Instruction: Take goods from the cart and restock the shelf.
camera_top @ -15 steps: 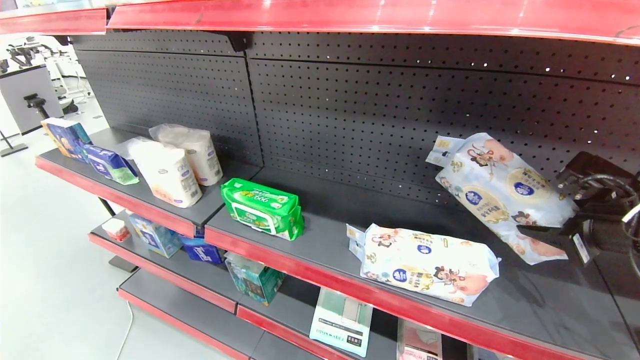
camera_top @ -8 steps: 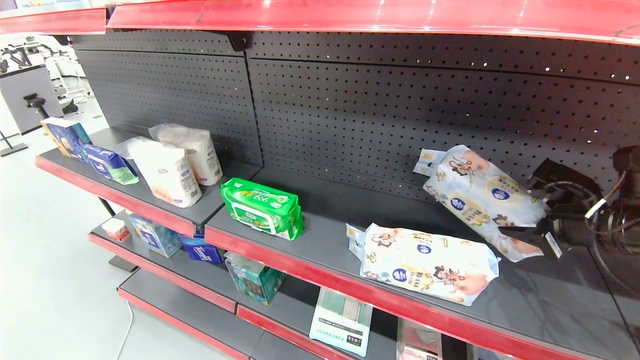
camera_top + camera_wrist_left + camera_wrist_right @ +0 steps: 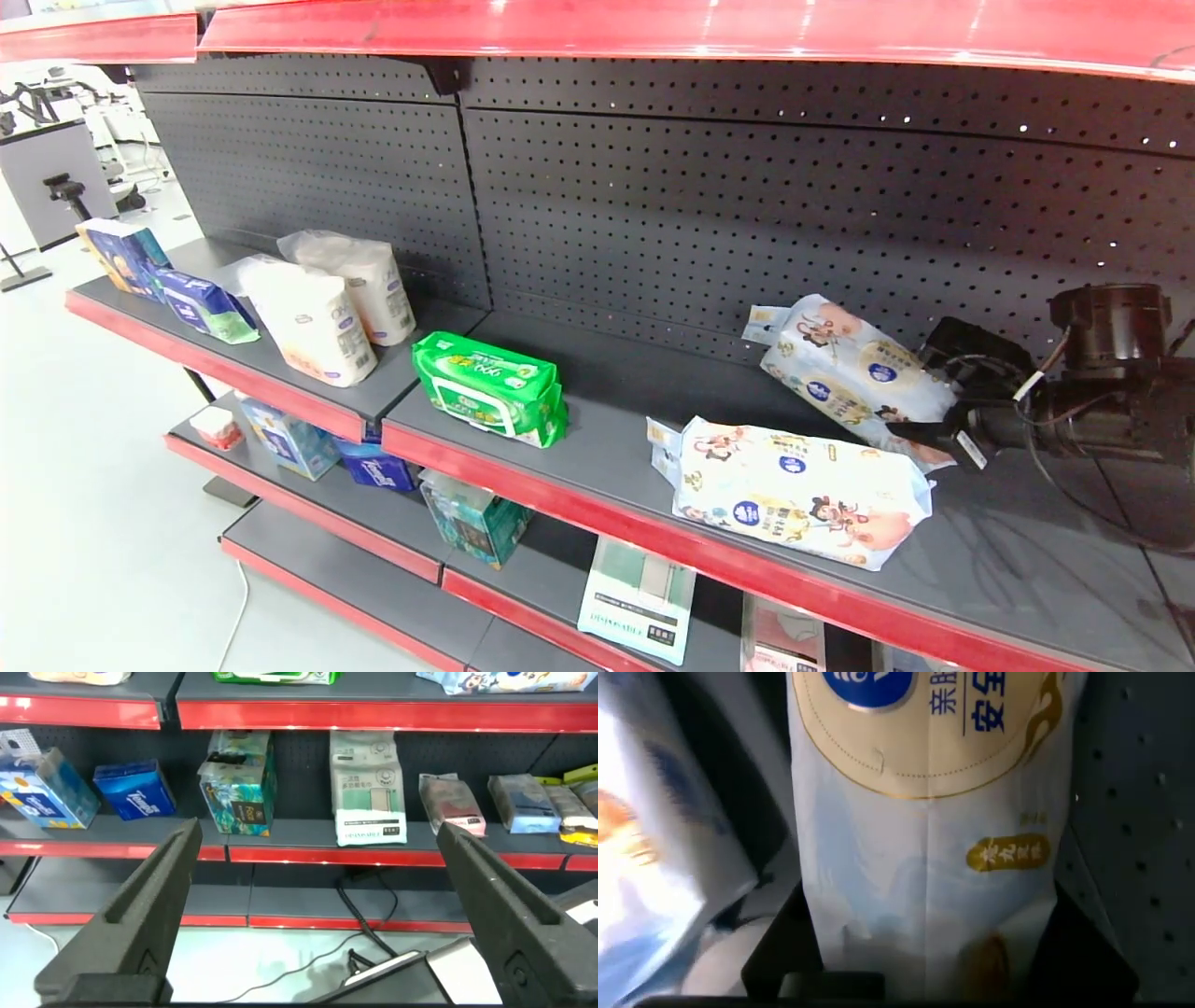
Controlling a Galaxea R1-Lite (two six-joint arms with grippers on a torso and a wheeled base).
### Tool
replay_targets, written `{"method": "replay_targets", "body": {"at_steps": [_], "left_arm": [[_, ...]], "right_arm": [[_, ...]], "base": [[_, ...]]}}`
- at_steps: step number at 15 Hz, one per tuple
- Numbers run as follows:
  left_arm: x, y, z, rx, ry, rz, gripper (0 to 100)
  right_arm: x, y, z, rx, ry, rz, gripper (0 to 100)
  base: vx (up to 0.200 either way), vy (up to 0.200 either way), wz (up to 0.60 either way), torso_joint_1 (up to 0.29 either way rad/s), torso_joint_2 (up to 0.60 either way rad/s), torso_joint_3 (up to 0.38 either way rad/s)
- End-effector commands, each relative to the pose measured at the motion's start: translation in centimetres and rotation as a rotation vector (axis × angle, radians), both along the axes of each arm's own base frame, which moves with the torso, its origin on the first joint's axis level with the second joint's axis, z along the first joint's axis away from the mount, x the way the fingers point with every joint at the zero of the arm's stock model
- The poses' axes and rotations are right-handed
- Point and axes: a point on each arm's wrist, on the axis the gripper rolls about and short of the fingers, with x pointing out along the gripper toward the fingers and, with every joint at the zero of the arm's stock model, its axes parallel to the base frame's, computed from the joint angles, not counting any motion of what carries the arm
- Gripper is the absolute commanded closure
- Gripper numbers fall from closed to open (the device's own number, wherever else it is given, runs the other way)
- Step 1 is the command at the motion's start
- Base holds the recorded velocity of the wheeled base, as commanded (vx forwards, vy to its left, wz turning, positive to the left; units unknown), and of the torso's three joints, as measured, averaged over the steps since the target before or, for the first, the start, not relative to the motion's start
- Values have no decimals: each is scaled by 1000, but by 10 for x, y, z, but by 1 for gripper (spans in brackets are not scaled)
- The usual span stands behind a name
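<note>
Shelf [image 3: 616, 392]: dark deck with a red front lip and a perforated back panel; the middle tier is the one being stocked.
Lying pack [image 3: 803, 490]: printed white pack, flat at the front lip, with its long axis along the lip.
Held pack [image 3: 854, 373]: same print, behind the lying pack and between it and the back panel. Contact with the deck cannot be determined.
Long axis of held pack: runs from the right pincer toward the robot's left, with the far end tipped up toward the panel.
Green pack [image 3: 490, 387]: further left on the same tier, well apart from both white packs.
Right pincer [image 3: 934, 392]: clamped on the held pack's right end. The wrist view has the pack [image 3: 924, 859] between the dark fingers.
Left pincer [image 3: 318, 831]: wide, nothing in it, low down and facing the lower tiers.
Assessment: the placing falls to the right arm. The pack probably needs levelling onto the deck behind the lying pack before release.
</note>
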Motion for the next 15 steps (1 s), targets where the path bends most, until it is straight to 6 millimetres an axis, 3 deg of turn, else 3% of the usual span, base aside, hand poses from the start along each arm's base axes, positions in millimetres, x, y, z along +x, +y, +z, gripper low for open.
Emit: {"method": "replay_targets", "body": {"at_steps": [1,5,15], "left_arm": [[0,0,0,0,3,0,0],[0,0,0,0,3,0,0],[0,0,0,1,1,-4,0]], "right_arm": [[10,0,-13,-14,30,25,100],[16,-3,-25,-50,46,86,100],[15,3,-24,-72,35,125,100]], "base": [[0,0,0,0,0,0],[0,0,0,0,0,0],[0,0,0,0,0,0]]}}
